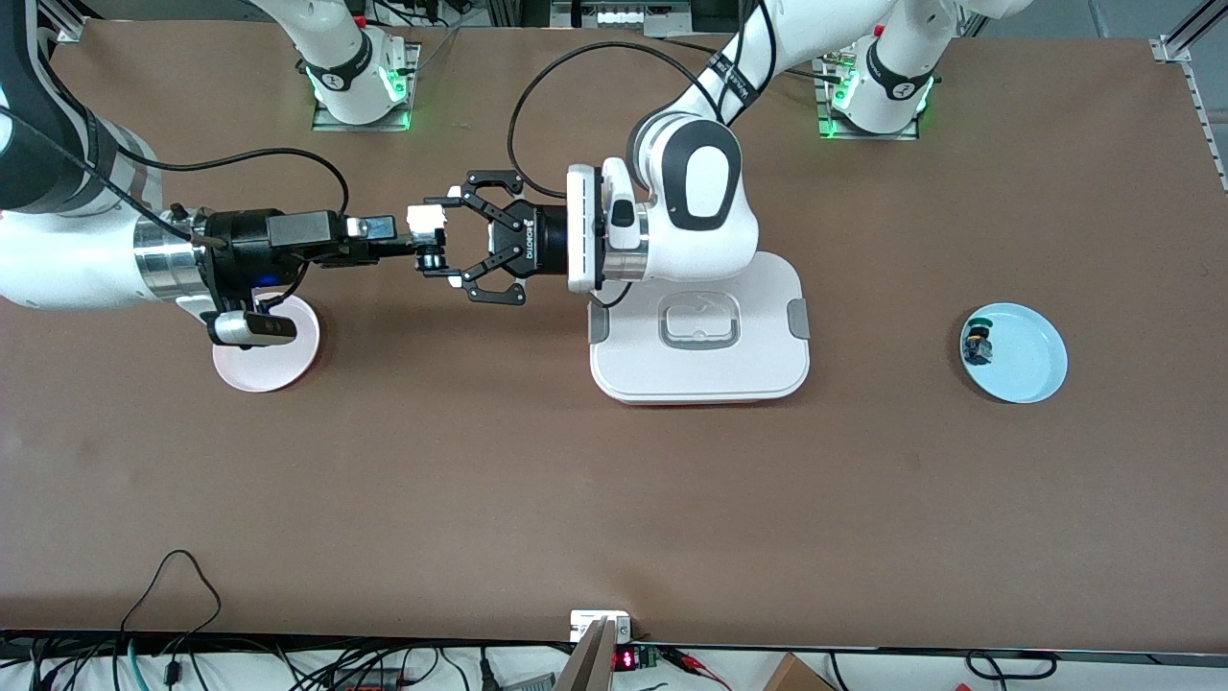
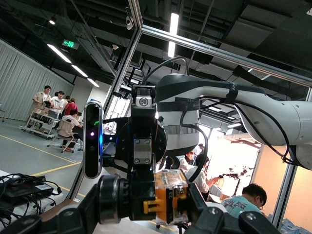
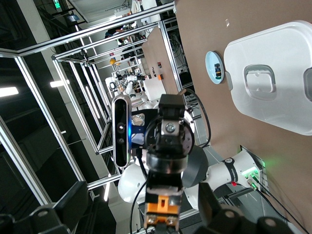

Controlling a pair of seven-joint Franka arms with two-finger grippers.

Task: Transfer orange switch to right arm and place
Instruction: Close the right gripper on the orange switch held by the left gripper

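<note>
Above the matte brown tabletop (image 1: pixel 614 499), the orange switch (image 1: pixel 431 257), a tiny boxy black button, sits between both tools. The left tool (image 1: pixel 422 238) has its slim white-padded fingers clamped on it; the right tool's (image 1: pixel 459 251) black linkage fingers are spread apart around it. A smooth white rounded-rectangle lid (image 1: pixel 698 331) lies below the left arm

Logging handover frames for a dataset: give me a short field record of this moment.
phase: mid-air handover, placing not yet done
orange switch: between the two grippers, above bare table
left gripper: jaws appear closed on the switch
right gripper: facing it, jaws spread wide around the switch
pink plate: toward the right arm's end
white lidded box: mid-table, under the left arm
blue plate: toward the left arm's end, holds a dark-capped switch
</note>
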